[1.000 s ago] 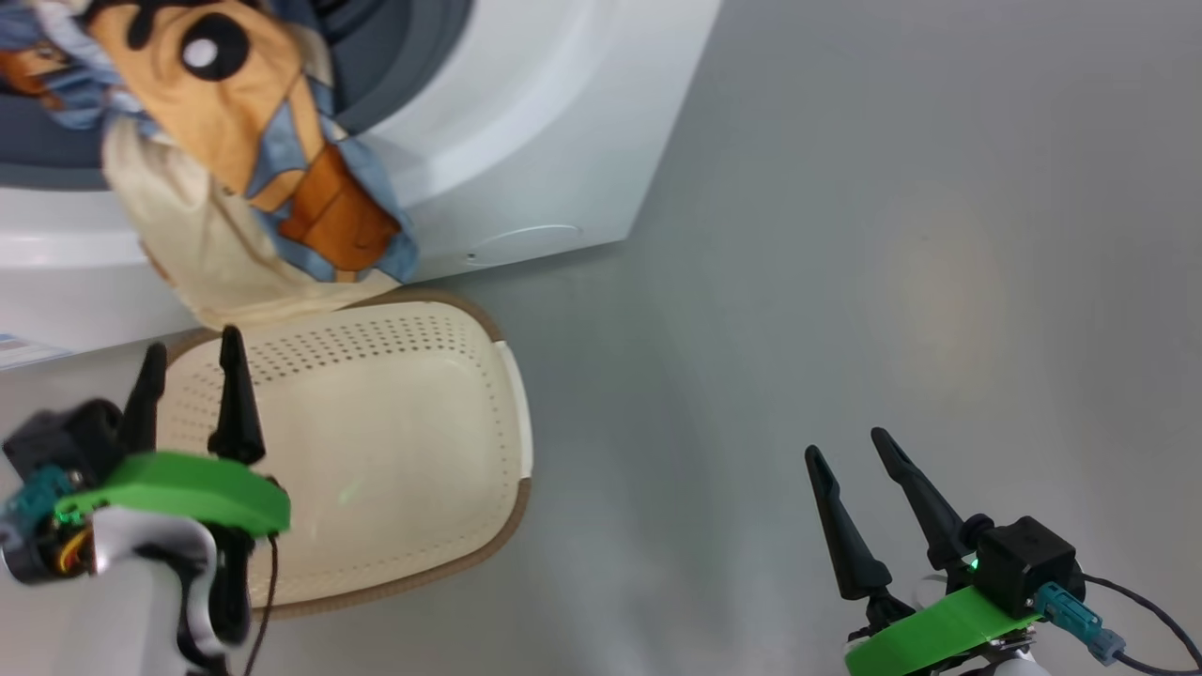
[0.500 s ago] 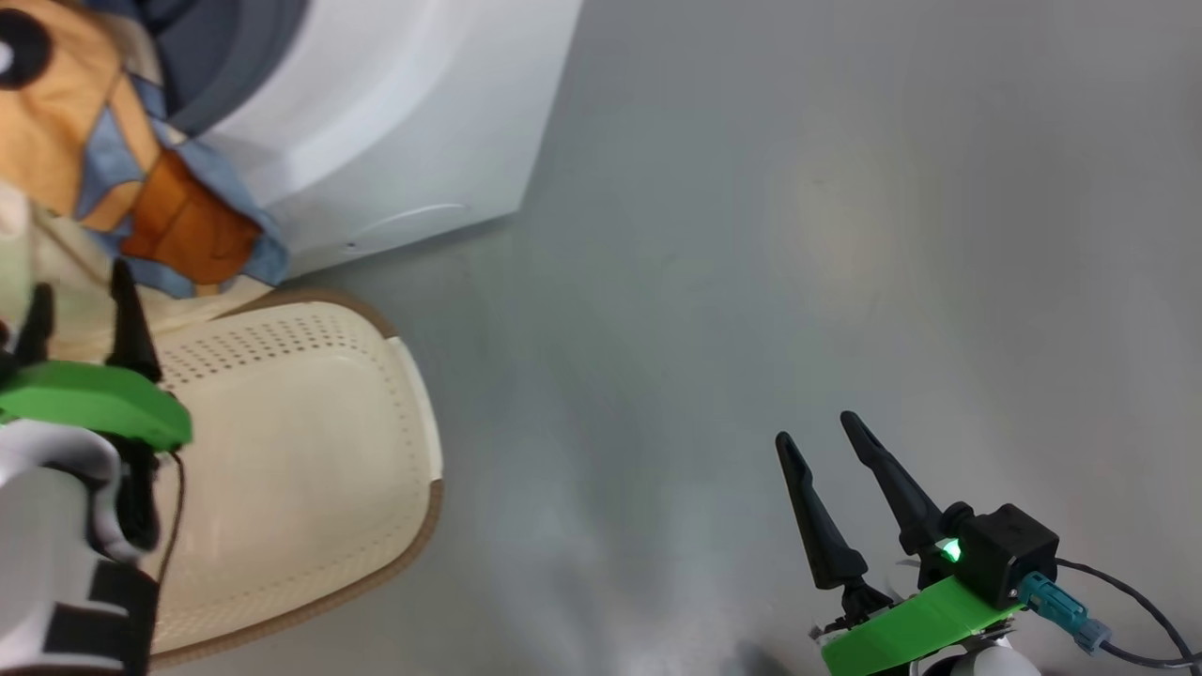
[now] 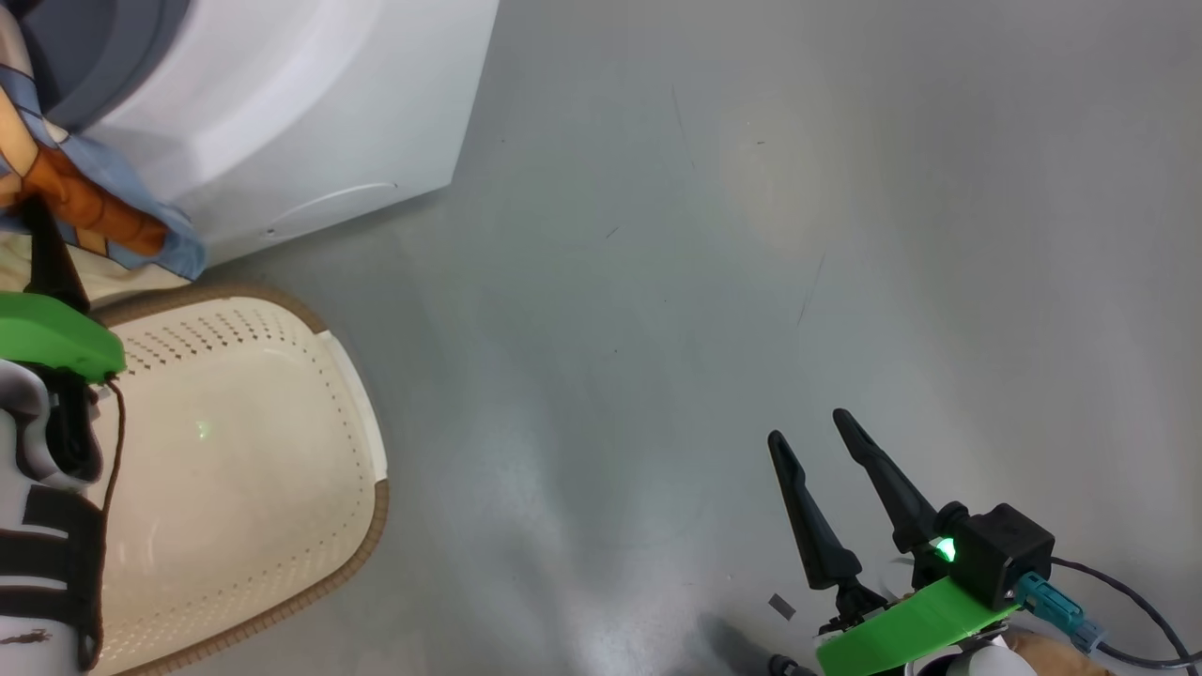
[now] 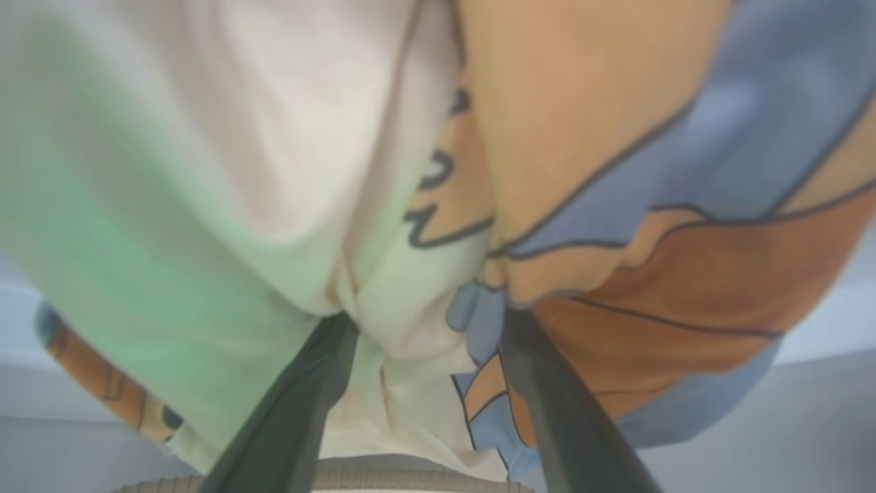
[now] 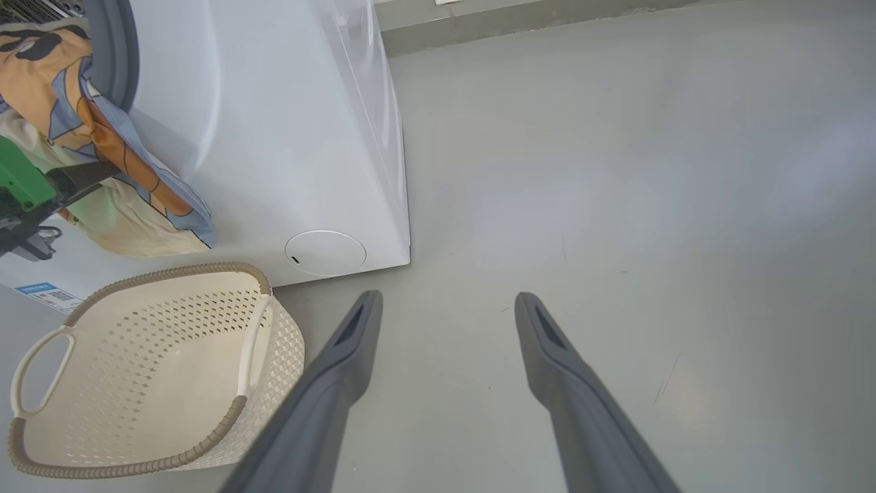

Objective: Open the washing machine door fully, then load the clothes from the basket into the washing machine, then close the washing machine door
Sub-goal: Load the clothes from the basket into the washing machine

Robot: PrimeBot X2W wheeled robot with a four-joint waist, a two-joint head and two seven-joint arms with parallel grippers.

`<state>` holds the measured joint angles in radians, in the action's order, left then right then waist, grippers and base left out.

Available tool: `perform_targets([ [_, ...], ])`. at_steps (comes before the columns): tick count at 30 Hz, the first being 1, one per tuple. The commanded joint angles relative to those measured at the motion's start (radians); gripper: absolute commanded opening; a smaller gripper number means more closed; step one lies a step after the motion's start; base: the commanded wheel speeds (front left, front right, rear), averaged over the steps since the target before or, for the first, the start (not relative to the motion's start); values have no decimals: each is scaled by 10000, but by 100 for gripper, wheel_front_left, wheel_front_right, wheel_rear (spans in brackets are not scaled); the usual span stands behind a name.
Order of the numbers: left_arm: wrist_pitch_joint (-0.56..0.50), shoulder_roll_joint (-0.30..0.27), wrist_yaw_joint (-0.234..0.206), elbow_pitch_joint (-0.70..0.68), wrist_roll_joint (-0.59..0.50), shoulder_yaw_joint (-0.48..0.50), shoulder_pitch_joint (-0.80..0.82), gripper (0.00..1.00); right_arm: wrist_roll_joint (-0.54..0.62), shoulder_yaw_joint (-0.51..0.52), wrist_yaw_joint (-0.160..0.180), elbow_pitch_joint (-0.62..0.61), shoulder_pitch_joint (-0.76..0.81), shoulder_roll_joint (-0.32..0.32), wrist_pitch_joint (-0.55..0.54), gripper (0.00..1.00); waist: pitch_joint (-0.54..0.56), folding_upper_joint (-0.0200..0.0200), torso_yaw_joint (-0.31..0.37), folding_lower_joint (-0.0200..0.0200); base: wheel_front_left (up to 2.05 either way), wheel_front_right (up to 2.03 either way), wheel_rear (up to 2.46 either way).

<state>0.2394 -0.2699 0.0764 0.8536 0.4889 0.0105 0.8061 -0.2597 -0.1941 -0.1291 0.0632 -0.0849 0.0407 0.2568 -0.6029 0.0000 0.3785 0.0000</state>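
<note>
Head view: the camera has swung, sliding everything toward 9 o'clock. Against the basket [image 3: 235,451], the left gripper [image 3: 38,244] has moved from the far rim to the clothes [image 3: 84,202], which hang out of the washer [image 3: 282,122] at 10 o'clock. The basket is empty, so loading looks nearly done. The right gripper [image 3: 807,424] idles at 5 o'clock, fingers spread and empty.

Left wrist view: its fingers stand apart, tips against the draped cloth and gripping nothing, with the basket rim at 6 o'clock.

Right wrist view: the cloth droops over the gasket at 10 o'clock above the basket. It would likely block the door until it is pushed in.
</note>
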Motion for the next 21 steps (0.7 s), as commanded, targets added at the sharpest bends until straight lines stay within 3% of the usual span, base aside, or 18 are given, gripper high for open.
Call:
perform_targets([
  [1,154,-413,-15,-116,-91,256,157,99,-119,-255,-16,-212,63,95,49,100,13,0,-12,0,0,0,0],
  [2,174,-413,-31,-101,-109,286,218,83,-120,-254,-16,-206,65,95,49,100,23,0,-20,0,0,0,0],
  [5,205,-387,-39,-24,-167,339,315,16,-135,-257,-16,-182,57,95,49,100,52,0,-54,0,0,0,0],
  [6,211,-382,-32,-5,-194,349,329,0,-145,-261,-16,-175,48,95,49,100,59,0,-68,0,0,0,0],
  [21,179,43,222,-2099,-291,532,-1062,0,-165,-63,-16,-51,71,95,49,100,318,0,-751,0,0,0,0],
])
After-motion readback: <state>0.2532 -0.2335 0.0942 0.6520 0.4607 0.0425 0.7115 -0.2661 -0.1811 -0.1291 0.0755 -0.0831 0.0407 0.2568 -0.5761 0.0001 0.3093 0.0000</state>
